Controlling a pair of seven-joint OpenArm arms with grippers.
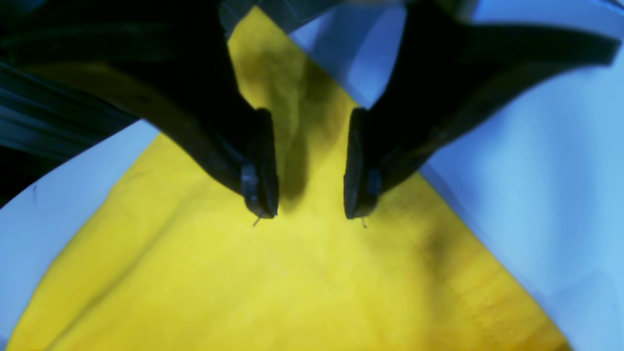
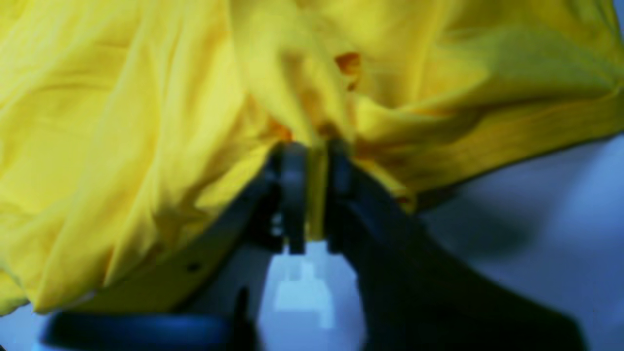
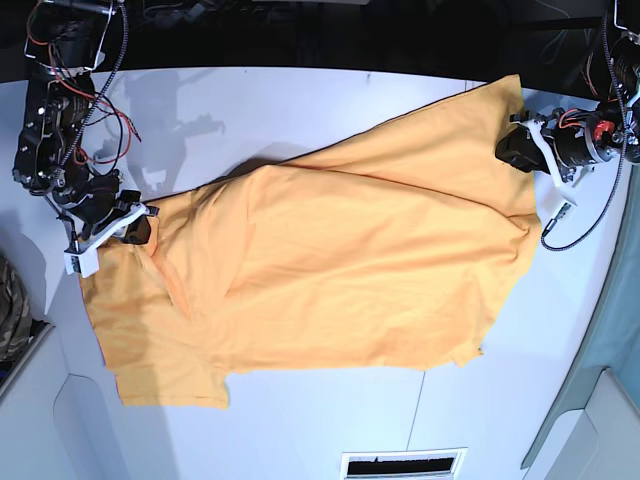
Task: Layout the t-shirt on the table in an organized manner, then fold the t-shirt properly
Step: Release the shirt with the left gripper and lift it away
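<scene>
- The t-shirt [image 3: 340, 270] lies spread across the middle of the table [image 3: 300, 100], reaching from the table's left edge almost to its right edge as the base view shows it.
- Its long axis runs on a slant: one end sits high toward the far right corner, the other low toward the near left corner, where a sleeve-like flap juts out.
- The cloth is mostly open but not flat; a ridge of folds crosses the upper left part, and the far edge curls over.
- The right gripper [image 2: 312, 190], at the table's left edge in the base view, has its fingers clenched on a pinch of the shirt's bunched edge; yellow cloth shows between the fingers in the right wrist view.
- The left gripper [image 1: 310, 195], at the far right corner, hangs over a pointed corner of the shirt with its fingers apart and nothing between them.
- Step in hand, as judged: laying out; folding has not begun.
- The next move likely calls for the left gripper to close on its corner, so that both ends can be drawn apart and the long axis squared to the table's edges.
- A one-sided pull risks dragging the whole cloth rather than smoothing it.
</scene>
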